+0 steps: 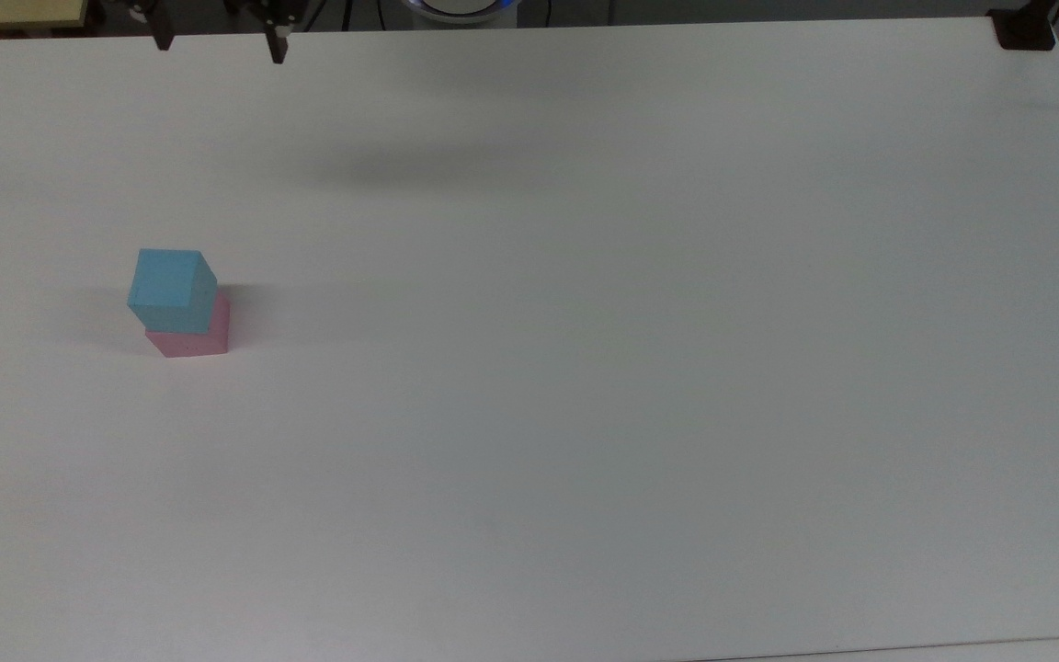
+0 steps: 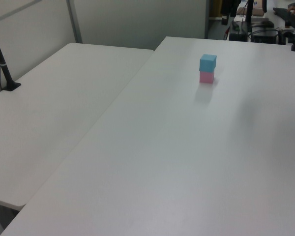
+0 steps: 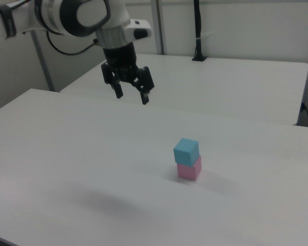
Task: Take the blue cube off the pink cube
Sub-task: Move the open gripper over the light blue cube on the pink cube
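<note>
Nearby, only bare table (image 3: 66,154) surrounds the blue cube (image 3: 186,150) atop the pink cube (image 3: 189,168).

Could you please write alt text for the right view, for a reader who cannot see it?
A blue cube sits stacked on a pink cube on a white table. Above the table and toward the right view's left, a robot arm holds its black gripper open in the air, well clear of the cubes.

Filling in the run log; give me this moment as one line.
phase: approach | gripper: open, empty, raised clear of stack | blue cube: on pink cube | table: white
</note>
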Tool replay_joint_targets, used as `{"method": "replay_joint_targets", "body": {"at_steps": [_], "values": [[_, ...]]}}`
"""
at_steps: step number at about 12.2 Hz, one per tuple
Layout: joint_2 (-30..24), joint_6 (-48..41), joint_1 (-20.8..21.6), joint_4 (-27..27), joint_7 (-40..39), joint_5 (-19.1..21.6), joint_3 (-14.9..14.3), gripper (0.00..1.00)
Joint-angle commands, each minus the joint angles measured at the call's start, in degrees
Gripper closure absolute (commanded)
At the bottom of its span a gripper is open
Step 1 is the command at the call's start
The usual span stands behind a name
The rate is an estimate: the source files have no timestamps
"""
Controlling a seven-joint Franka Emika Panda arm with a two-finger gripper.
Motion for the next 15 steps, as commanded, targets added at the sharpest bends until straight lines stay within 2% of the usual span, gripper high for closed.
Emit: {"method": "replay_joint_targets", "body": {"at_steps": [1, 5, 8, 9, 10, 15], "values": [[2.75, 4.79, -3.15, -0.66, -11.69, -0.57, -0.44, 0.0], [7.49, 6.92, -5.52, 0.04, -22.42, -0.67, -0.88, 0.0], [10.22, 12.71, -6.58, -0.13, -20.6, 0.74, -0.88, 0.0], [12.23, 15.15, -6.84, -0.05, -17.8, 3.27, -0.88, 0.0], [13.55, 17.44, -6.93, -0.13, -16.73, 4.07, -0.88, 0.0], [19.45, 24.57, -6.93, -0.13, -11.11, 4.26, -0.79, 0.0]]}}
